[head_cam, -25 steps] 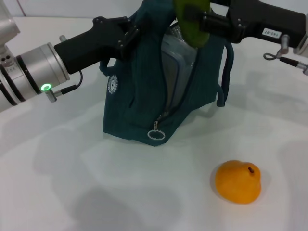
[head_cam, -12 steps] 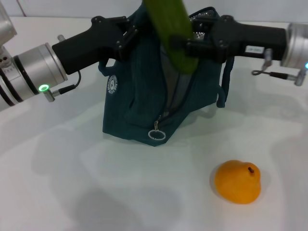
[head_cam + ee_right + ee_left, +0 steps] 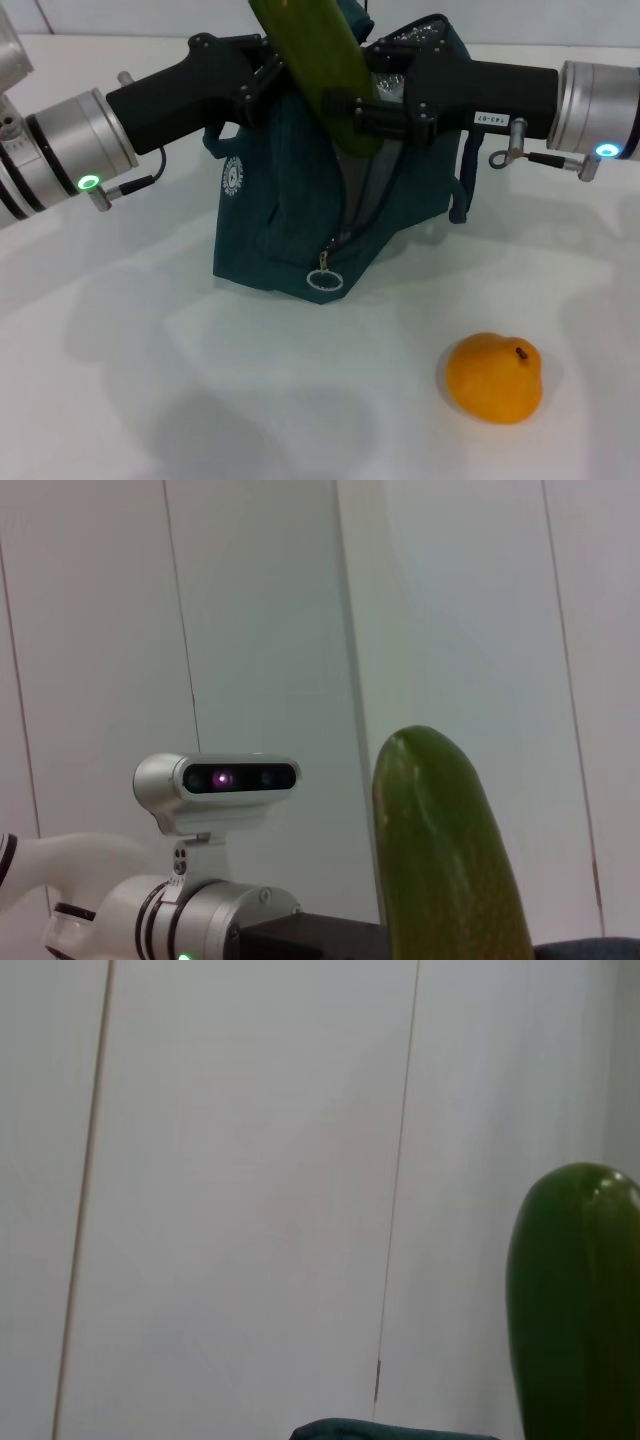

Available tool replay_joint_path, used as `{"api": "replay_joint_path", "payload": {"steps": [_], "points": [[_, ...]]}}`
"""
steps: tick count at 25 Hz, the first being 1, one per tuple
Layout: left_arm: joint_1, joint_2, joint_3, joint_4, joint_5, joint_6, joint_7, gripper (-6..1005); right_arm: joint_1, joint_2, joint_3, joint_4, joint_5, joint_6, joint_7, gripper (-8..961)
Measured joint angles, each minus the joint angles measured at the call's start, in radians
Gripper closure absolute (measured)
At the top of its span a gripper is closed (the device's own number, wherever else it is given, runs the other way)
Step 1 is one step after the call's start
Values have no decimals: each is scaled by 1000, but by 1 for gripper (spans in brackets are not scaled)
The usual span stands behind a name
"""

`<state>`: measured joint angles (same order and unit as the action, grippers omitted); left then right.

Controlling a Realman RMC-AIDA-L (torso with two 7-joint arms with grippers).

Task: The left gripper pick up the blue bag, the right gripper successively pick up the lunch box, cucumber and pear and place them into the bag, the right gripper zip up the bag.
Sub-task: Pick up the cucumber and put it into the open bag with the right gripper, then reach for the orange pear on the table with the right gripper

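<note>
The blue bag [image 3: 290,220] stands on the white table, its top pulled open so the silver lining shows. My left gripper [image 3: 262,82] is shut on the bag's upper left edge. The cucumber [image 3: 315,65] stands nearly upright over the opening, its lower end between the bag's sides; my right gripper [image 3: 362,112] is shut on it. The cucumber's tip also shows in the left wrist view [image 3: 580,1300] and the right wrist view [image 3: 445,850]. Something pale shows through the zip gap; I cannot tell if it is the lunch box. The pear [image 3: 494,377] lies on the table at front right.
The zip's ring pull [image 3: 324,278] hangs at the bag's front, low on the open zip. The white table [image 3: 150,380] stretches bare in front of the bag. A white panelled wall [image 3: 250,1180] stands behind. The right wrist view shows my left arm's wrist camera [image 3: 215,780].
My right gripper has carried the cucumber leftward and lower, from above the bag's right side to over the opening, tipping its top further to the left. The left gripper, bag and pear stayed put.
</note>
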<state>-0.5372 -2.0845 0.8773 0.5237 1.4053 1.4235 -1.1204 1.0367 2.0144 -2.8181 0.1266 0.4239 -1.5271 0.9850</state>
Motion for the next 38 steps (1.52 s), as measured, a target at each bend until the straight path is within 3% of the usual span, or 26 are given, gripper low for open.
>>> {"api": "replay_joint_path", "payload": {"steps": [10,17,21,22,25,27,30,34,38], "points": [[0,2,0,7,-1,0,-1,958,-25,1,2,-11,42,14,-46,376],[0,3,-4,26,-1,0,-7,959,-40,0,4,0,63,-5,-60,260],[6,3,-6,26,-3,-4,-8,959,-111,-11,-1,133,96,-228,-99,182],[7,3,-6,26,-3,-6,-8,959,-111,-11,-1,133,96,-228,-99,162],[7,3,-6,26,-2,-8,-7,959,-157,-25,-6,286,36,-430,-120,124],[6,3,-6,26,-1,-9,-2,959,-211,-46,-6,351,15,-549,-151,127],[9,1,-6,25,-2,-12,7,959,-296,-73,-6,356,-7,-612,-221,149],[10,0,-5,21,-2,-13,10,959,-368,-65,-7,354,-56,-617,-298,223],[4,-2,-2,18,-1,-15,13,959,-383,-42,-6,356,-136,-590,-329,243]]}}
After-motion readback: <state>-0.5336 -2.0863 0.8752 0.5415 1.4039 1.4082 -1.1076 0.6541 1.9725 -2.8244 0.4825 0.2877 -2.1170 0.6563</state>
